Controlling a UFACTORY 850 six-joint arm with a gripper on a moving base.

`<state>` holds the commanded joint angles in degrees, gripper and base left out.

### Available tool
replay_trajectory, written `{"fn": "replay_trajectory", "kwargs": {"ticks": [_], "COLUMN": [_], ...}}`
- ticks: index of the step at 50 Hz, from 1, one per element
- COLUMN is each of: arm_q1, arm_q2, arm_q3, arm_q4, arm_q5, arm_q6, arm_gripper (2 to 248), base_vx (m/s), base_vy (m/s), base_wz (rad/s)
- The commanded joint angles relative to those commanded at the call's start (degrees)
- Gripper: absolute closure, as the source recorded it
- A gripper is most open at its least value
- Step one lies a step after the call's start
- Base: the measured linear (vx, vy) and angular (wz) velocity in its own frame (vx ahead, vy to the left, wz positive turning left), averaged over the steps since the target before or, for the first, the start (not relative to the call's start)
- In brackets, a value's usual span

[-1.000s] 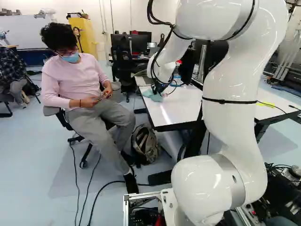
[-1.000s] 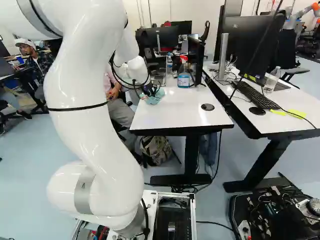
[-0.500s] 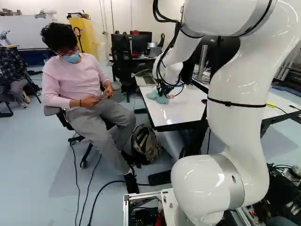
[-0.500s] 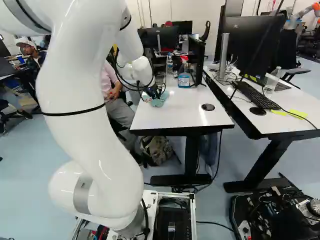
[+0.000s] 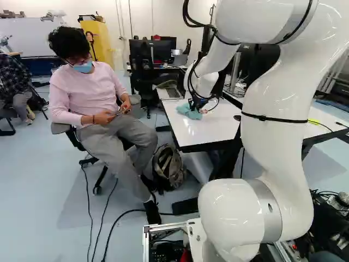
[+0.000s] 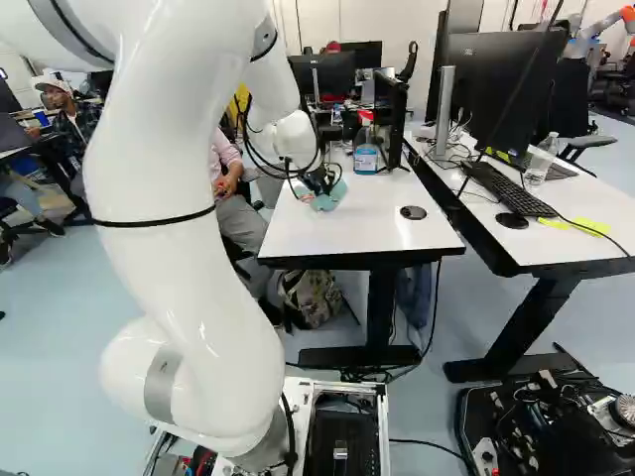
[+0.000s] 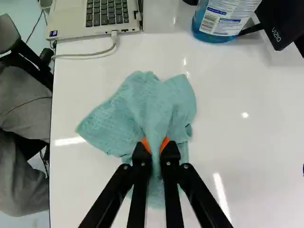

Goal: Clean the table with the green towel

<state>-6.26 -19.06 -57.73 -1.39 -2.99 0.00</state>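
Black panel [image 7: 287, 16]: white letters are spelling out "VIZIO" along its edge.
Blue bottle [image 7: 201, 21]: a white label [image 7: 227, 18] is displaying a barcode and fine print running too small to read.
Laptop [image 7: 71, 16]: a small blue sticker [image 7: 53, 33] is marking one corner, its lettering defying reading.

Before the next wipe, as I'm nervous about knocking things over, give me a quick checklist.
1. Gripper shut on the green towel: ok.
2. Towel lying against the table: ok.
3. Laptop apart from the towel: ok.
4. Blue bottle apart from the towel: ok.
5. Table cleared of other things: not ok, laptop and bottle are on it.
6. Surface under the towel clean: cannot tell, hidden.
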Motion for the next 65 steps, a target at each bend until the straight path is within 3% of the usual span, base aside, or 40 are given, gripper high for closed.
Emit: {"fn": "replay_trajectory", "kwargs": {"ticks": [14,33,65], "arm_q1": [0.70,3.15,8.14], "arm_q2": [-3.21,-6.46,-5.87], "arm_q3": [-4.03,-8.22,-7.45], "arm_q4": [0.00,0.00,0.00], "arm_q5": [0.00,0.00,0.00], "arm_q6": [0.00,0.00,0.00], "arm_gripper": [213,213,213], "base_vx": [0.000,0.000,0.000], "base_vy": [0.000,0.000,0.000], "base_wz": [0.000,0.000,0.000]}}
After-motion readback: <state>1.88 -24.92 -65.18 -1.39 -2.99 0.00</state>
